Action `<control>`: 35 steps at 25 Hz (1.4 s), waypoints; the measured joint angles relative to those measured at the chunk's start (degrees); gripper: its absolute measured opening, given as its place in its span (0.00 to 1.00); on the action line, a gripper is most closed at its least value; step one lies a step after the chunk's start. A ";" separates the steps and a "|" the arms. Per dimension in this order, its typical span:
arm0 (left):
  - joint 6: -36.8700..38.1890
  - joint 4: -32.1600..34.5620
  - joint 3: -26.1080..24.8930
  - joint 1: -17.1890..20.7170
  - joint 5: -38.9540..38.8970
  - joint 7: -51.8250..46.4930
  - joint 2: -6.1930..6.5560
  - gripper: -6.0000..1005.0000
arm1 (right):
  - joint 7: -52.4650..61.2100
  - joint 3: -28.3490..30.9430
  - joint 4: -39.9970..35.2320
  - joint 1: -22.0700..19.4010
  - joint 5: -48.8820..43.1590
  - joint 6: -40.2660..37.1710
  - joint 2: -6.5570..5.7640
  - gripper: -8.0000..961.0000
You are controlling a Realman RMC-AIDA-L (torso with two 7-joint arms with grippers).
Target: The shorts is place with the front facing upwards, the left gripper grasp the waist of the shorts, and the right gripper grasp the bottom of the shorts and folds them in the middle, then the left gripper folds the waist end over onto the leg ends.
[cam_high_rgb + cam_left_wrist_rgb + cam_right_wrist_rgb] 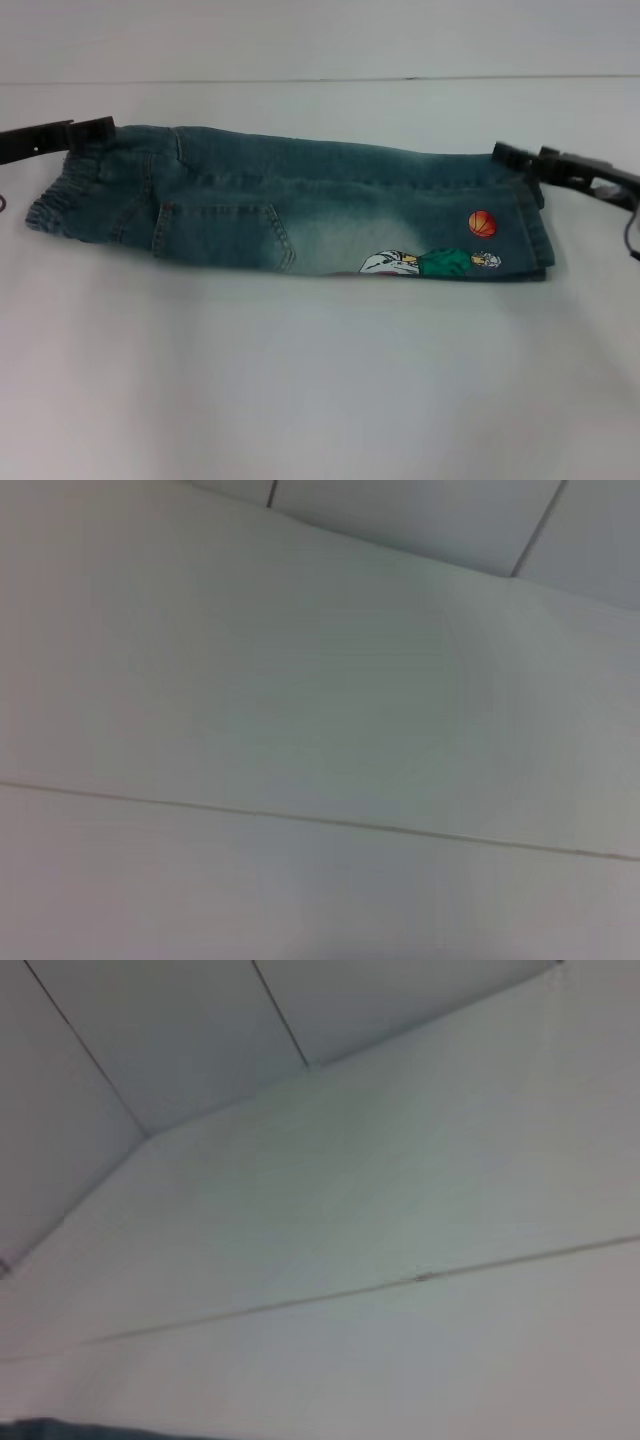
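The shorts (300, 215) lie lengthwise on the white counter (320, 390), already doubled along the middle, so one leg sits on the other and the basketball print (482, 223) faces up. They span the stretch between the two grippers. The left gripper (85, 135) is open at the far corner of the elastic waist (60, 195), and the right gripper (525, 160) is open at the far corner of the leg hems (535, 235). Neither gripper is holding the cloth now, and the fold edge is straight; the far edge looks slightly lifted off the counter while the near edge rests on it.

By my reading, the lengthwise fold is done or being settled, and the waist-over-legs fold is not yet begun. Both wrist views show only bare white panels and seams, plus a sliver of denim (60, 1428) at the edge of the right one.
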 joint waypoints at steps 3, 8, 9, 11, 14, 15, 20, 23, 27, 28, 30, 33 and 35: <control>5.15 2.92 -0.11 1.10 -0.25 0.03 0.23 0.92 | 2.90 0.50 -3.66 -2.03 0.18 -5.06 -0.26 0.98; 15.26 6.25 -1.55 2.72 -3.32 1.24 0.72 0.91 | 6.74 2.18 -8.17 -5.38 1.66 -16.76 -1.27 0.98; 19.54 6.72 -2.81 3.25 -5.81 2.91 1.01 0.91 | 6.89 2.42 -8.20 -5.72 1.91 -18.50 -1.54 0.97; 25.41 6.81 -5.00 3.59 -8.59 5.72 1.34 0.91 | 7.03 2.76 -8.24 -6.44 2.21 -22.40 -2.31 0.97; 31.86 6.62 -7.65 3.66 -9.56 7.91 2.20 0.91 | 6.54 1.90 -8.34 -7.01 1.44 -28.88 -3.67 0.97; 33.25 6.57 -7.93 3.68 -9.39 8.02 2.58 0.91 | 6.13 1.40 -8.46 -7.10 0.81 -30.98 -4.02 0.97; 38.62 6.88 -10.53 3.68 -5.35 7.90 4.74 0.90 | 2.33 -0.99 -10.66 -7.30 -6.05 -46.29 -5.07 0.96; 37.23 6.95 -12.48 3.35 -0.78 8.10 5.57 0.90 | 1.95 -1.38 -12.33 -7.31 -9.23 -52.73 -4.89 0.96; 28.12 5.19 -12.86 2.39 7.51 7.83 6.01 0.90 | 1.87 -1.46 -12.97 -7.33 -10.55 -54.88 -4.50 0.95; 26.13 4.32 -12.82 2.03 9.27 7.69 6.09 0.90 | 1.78 -1.46 -12.95 -7.33 -10.58 -54.86 -4.40 0.95; 22.33 2.26 -12.50 1.30 12.40 7.16 6.23 0.90 | 1.42 -1.48 -12.77 -7.35 -10.67 -54.72 -4.15 0.95; 18.68 0.06 -12.01 0.29 14.78 6.45 6.08 0.89 | 1.12 -1.78 -12.59 -7.31 -10.76 -54.36 -3.81 0.94; 16.45 -1.20 -11.67 -0.14 15.33 5.88 5.92 0.89 | 1.12 -2.19 -12.51 -7.24 -10.80 -54.00 -3.57 0.94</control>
